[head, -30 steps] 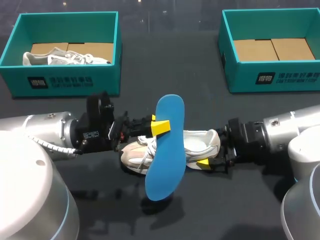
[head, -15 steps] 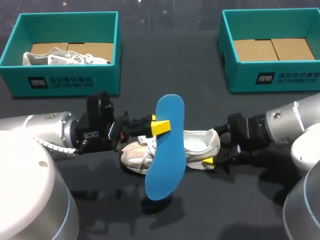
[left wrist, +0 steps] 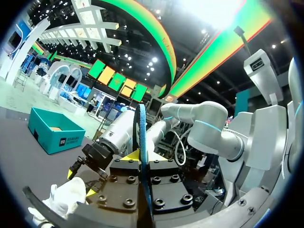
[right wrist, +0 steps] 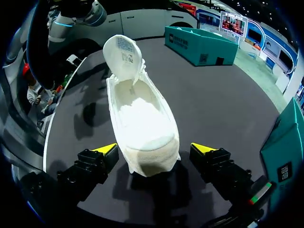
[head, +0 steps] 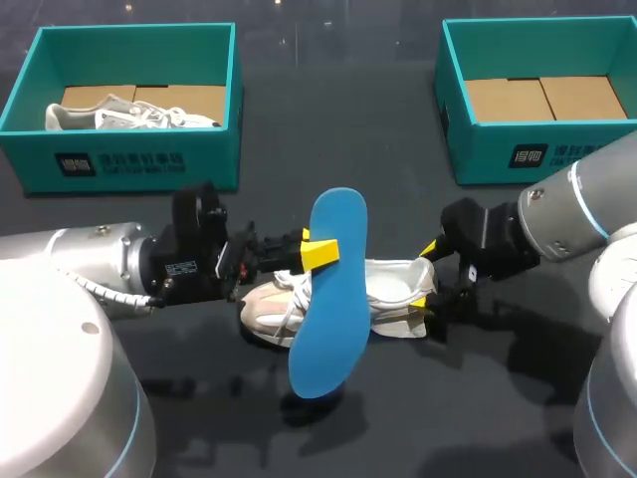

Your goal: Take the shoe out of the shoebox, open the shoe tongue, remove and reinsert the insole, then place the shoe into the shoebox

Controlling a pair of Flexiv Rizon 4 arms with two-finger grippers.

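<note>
- Shoe [head: 393, 287]: pale sneaker standing on its sole on the dark table [head: 378, 139], near the middle, toe to the left and heel to the right. It lies outside both boxes.
- Tongue [right wrist: 122, 56]: pulled up and forward, leaving the shoe's mouth wide open in the right wrist view.
- Insole [head: 330, 299]: blue, out of the shoe, held up on end and slightly tilted. In the head view it covers the shoe's middle.
- Left gripper [head: 317, 251]: comes in from the left and is pinching the insole by its upper half. The left wrist view shows the insole edge-on between the two fingers.
- Right gripper [head: 425, 281]: at the shoe's heel with its fingers spread, one yellow tip on each side of the heel. The right wrist view shows a small gap at both sides.
- Left shoebox [head: 129, 164]: teal, at the far left, containing a second shoe [head: 129, 117].
- Right shoebox [head: 542, 149]: teal, at the far right, with its cardboard floor showing.
</note>
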